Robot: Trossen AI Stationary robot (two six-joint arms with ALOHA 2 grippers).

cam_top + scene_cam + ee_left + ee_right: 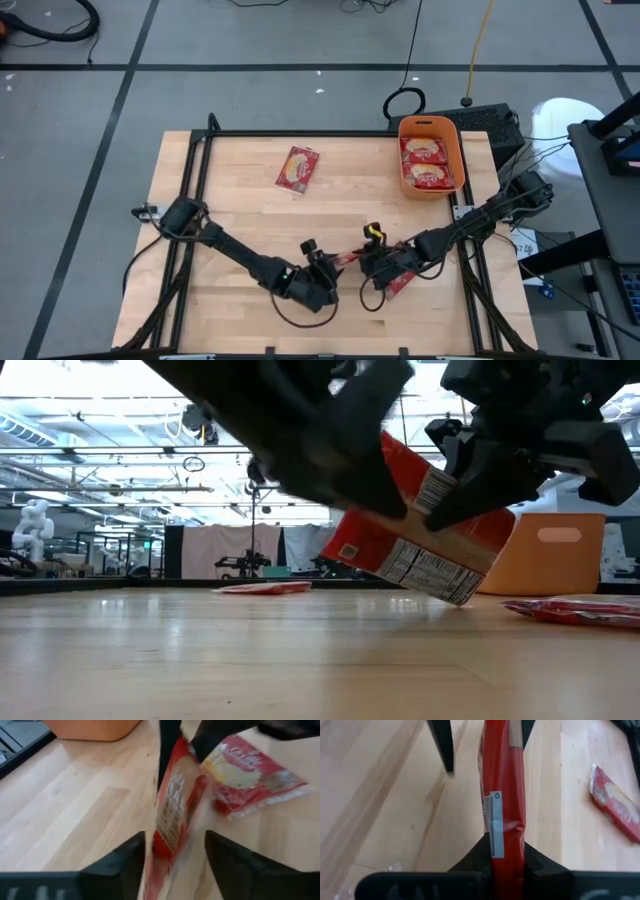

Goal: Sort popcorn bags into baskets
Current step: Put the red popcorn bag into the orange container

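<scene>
The right claw [506,855] is pressed together on the edge of one popcorn bag [504,795], pinching it so the packet stands on edge between the fingers; in the right wrist view it runs up the middle of the frame as a thin red strip with a barcode label just above the grip. The left claw [175,855] is spread, its two fingers standing either side of the same packet without clamping it, low in the centre of the left wrist view. In the high view both claws meet at the lower centre of the frame, and the low view shows the held bag [425,540] tilted and clear of the tabletop [300,660].

Judging by how it hangs, the packet is light and flat, fairly limp, with a slick film wrapper that crinkles and could slide in a shallow pinch. The sealed edge or a corner looks the safest hold; squeezing the middle would likely just press on the soft contents.

Outward from the claws, a second bag [400,284] lies flat just beside the right claw, seen at the lower right of the low view. A third bag [297,167] lies well apart, above centre-left in the high view. The orange basket [452,150] sits at the upper right of the tabletop, with two packets [426,163] lying flat inside, filling its floor side by side.
</scene>
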